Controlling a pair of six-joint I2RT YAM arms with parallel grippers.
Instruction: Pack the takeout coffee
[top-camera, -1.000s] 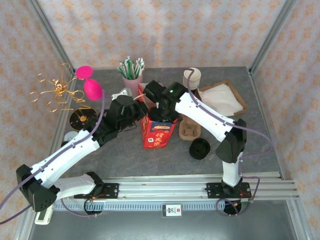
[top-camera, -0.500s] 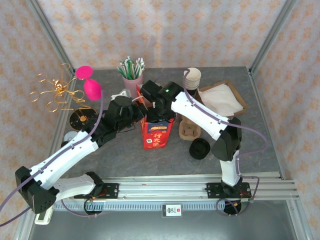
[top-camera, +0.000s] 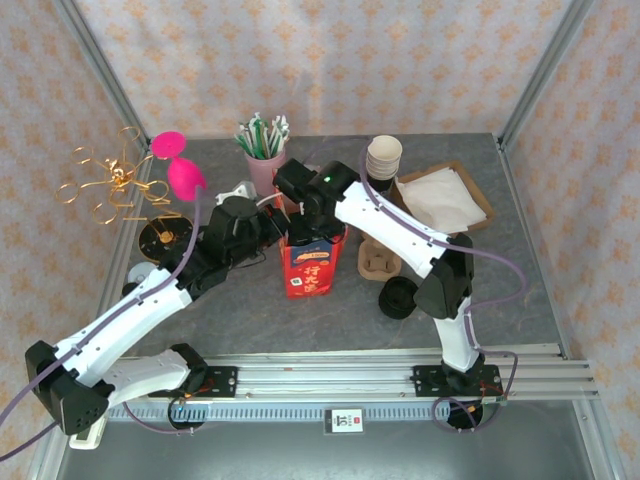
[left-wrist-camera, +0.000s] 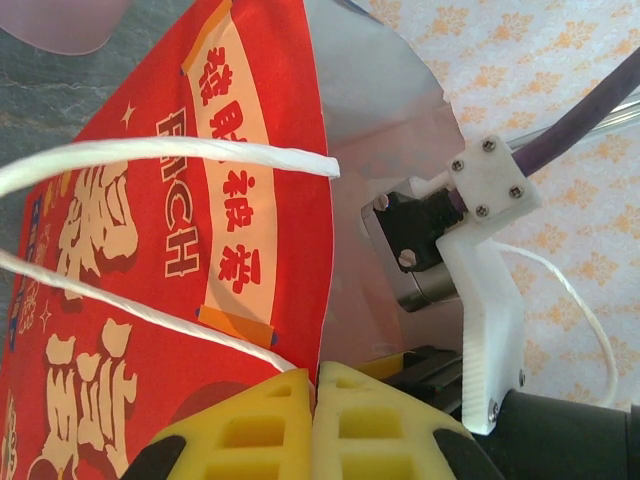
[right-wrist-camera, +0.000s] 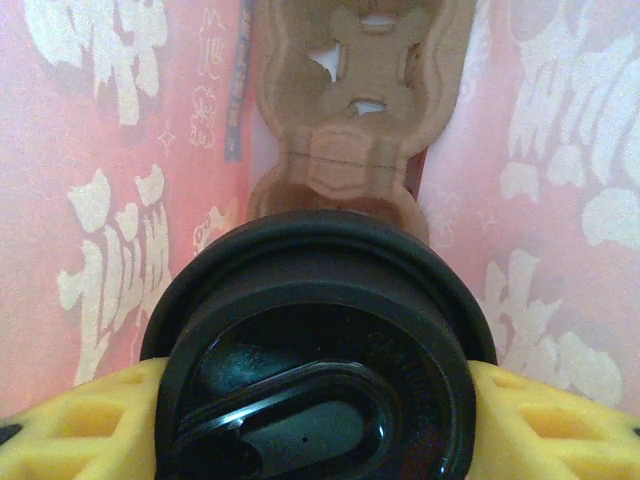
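Bag (left-wrist-camera: 150, 250) pinched in left end effector (left-wrist-camera: 314, 378), lidded cup (right-wrist-camera: 320, 320) gripped by right end effector (right-wrist-camera: 320, 405)

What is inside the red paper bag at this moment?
Inside the red paper bag, a brown cardboard cup carrier lies at the bottom. Above it, the right fingers hold a black lid. The lid covers whatever is beneath it, and part of the carrier.

My left arm (top-camera: 130, 320) reaching from the table (top-camera: 530, 300) near edge to mid-table, left gripper (left-wrist-camera: 315, 388) pinched shut on the rim of the red bag (left-wrist-camera: 150, 260), my right arm (top-camera: 395, 228) arched over, right gripper (right-wrist-camera: 320, 430) clasping a black-lidded cup (right-wrist-camera: 320, 320).
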